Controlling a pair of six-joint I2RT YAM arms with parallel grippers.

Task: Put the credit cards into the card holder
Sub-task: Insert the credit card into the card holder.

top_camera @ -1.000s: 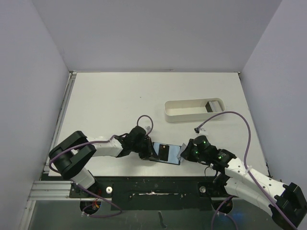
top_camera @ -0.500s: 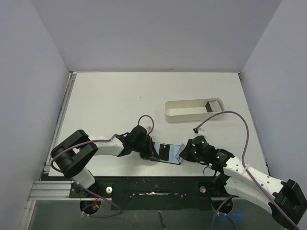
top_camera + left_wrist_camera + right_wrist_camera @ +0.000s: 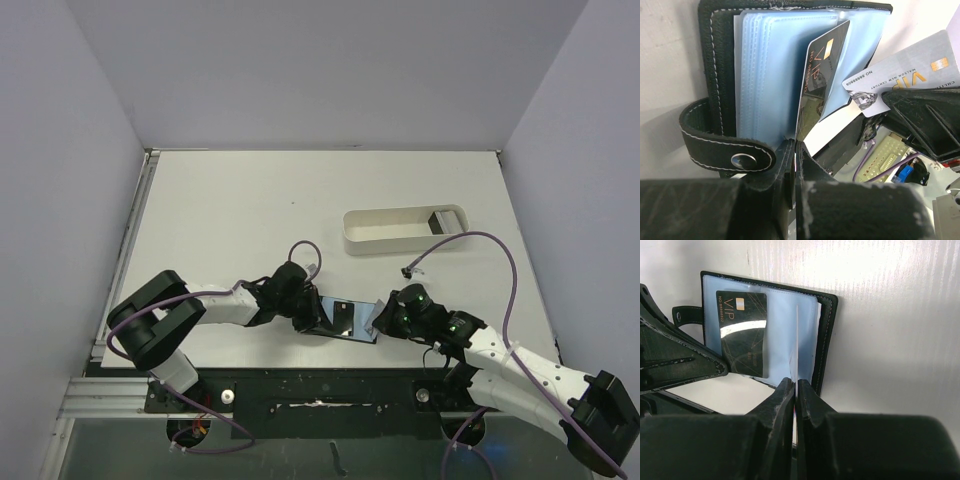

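As print shows, black card (image 3: 821, 80): VIP | grey card (image 3: 905, 72): VIP

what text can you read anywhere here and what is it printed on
"VIP": in gold on the black card, at the blue pockets of the open card holder.
"VIP": on the grey card.
"NO.88888809": on the grey card, beside its VIP; the last digits are unsure.
The black card's number line and the grey card's small print are too small to read.
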